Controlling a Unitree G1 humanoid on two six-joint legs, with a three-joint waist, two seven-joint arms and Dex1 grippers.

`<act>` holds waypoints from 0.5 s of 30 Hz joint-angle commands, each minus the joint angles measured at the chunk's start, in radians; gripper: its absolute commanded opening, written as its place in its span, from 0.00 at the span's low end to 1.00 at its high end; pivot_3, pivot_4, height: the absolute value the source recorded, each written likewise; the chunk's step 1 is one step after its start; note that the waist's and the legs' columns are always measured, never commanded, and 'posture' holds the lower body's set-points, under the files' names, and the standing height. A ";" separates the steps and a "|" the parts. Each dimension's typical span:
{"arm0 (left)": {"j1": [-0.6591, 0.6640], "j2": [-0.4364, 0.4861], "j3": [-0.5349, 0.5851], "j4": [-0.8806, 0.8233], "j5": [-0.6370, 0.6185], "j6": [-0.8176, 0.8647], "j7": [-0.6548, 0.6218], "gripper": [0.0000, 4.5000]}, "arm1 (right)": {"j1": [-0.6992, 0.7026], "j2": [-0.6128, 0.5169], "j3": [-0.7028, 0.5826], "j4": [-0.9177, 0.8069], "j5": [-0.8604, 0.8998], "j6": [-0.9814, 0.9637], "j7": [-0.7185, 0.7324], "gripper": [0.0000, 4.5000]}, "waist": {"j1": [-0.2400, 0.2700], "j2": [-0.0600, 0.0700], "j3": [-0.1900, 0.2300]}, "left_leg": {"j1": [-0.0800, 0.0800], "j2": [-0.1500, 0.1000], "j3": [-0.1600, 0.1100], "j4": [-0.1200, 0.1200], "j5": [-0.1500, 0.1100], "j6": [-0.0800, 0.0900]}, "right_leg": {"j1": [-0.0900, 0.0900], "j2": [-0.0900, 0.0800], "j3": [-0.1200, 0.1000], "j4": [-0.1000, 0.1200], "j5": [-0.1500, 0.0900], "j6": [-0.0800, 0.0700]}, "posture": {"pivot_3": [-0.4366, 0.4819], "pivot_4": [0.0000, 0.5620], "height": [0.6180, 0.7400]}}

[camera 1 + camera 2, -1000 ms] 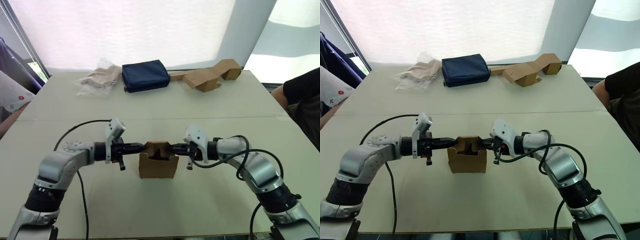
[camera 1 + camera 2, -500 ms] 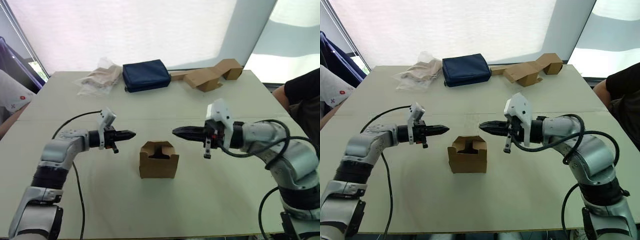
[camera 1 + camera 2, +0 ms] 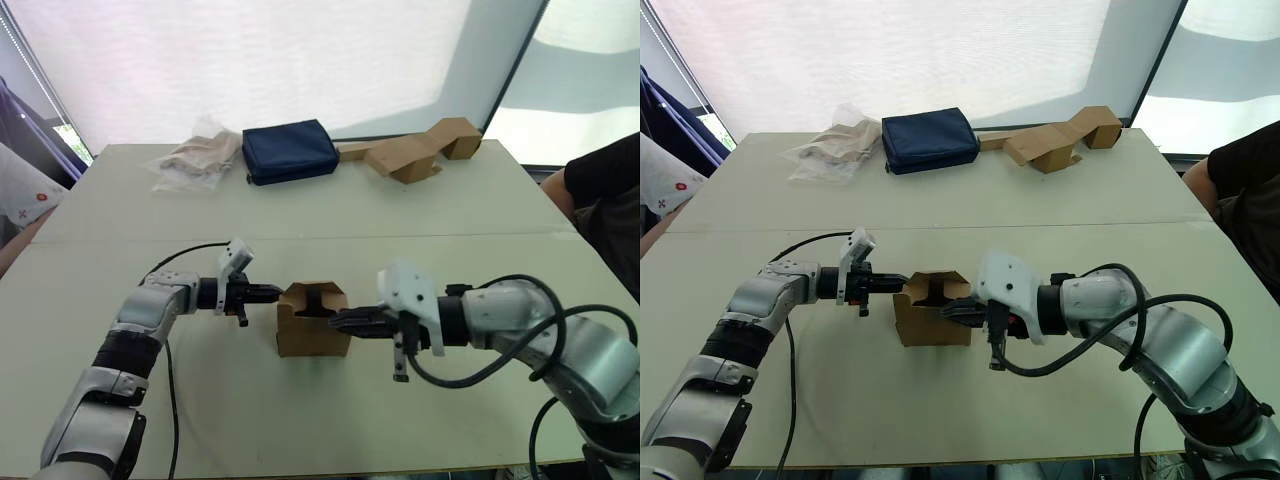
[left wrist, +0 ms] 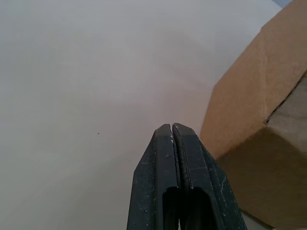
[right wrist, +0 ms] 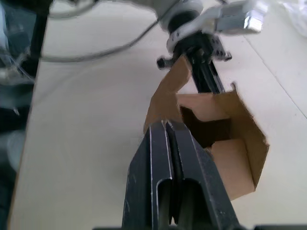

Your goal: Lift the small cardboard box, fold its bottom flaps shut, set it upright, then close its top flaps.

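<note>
Your small cardboard box (image 3: 314,320) sits on the worktop (image 3: 300,210) near the front middle, open end facing up, its flaps (image 5: 169,91) standing loose around the opening. It looks like thin corrugated board: expect it to be very light, stiff along the panels but easy to crush at the corners, and likely to slide on the smooth surface if you push from one side only. The flaps should hinge freely and spring back a little, so press them flat rather than tapping.

Your left gripper (image 3: 272,293) is at the box's left upper edge with its jaws pressed together, holding nothing; the left wrist view shows the tip just beside a box corner. Your right gripper (image 3: 340,322) is at the box's right side, its jaws also closed together and empty, tip at the rim of the opening. Whether either tip actually touches the board, I cannot tell.

For the lift, squeeze the two opposite side walls low down, where the folds give strength, not the flaps.

No print, label or brand can be read on the box. The navy pouch (image 3: 291,150), the crumpled plastic bag (image 3: 197,155) and the cardboard pieces (image 3: 415,152) at the far side show no legible writing either.
</note>
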 commanded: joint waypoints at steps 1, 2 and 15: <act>0.004 -0.017 0.002 -0.032 0.022 -0.024 0.034 0.00 | -0.009 0.033 0.019 0.013 -0.043 -0.056 -0.007 0.00 | 0.001 0.000 0.000 | 0.000 0.000 0.000 0.000 0.000 0.000 | 0.000 0.000 0.000 0.000 0.000 0.000 | 0.48 0.27 1.00; 0.007 -0.021 0.001 -0.032 0.029 -0.029 0.041 0.00 | -0.015 0.048 0.021 0.018 -0.044 -0.059 -0.010 0.00 | 0.001 0.000 0.000 | 0.000 0.000 0.000 0.000 0.000 0.000 | 0.000 0.000 0.000 0.000 0.000 0.000 | 0.48 0.27 1.00; 0.028 -0.044 0.007 -0.055 0.037 -0.036 0.044 0.00 | -0.050 0.141 0.072 0.087 -0.098 -0.064 -0.003 0.00 | 0.002 0.000 0.000 | 0.000 0.000 0.000 0.000 0.000 0.000 | 0.000 0.000 0.000 0.000 0.000 0.000 | 0.48 0.27 1.00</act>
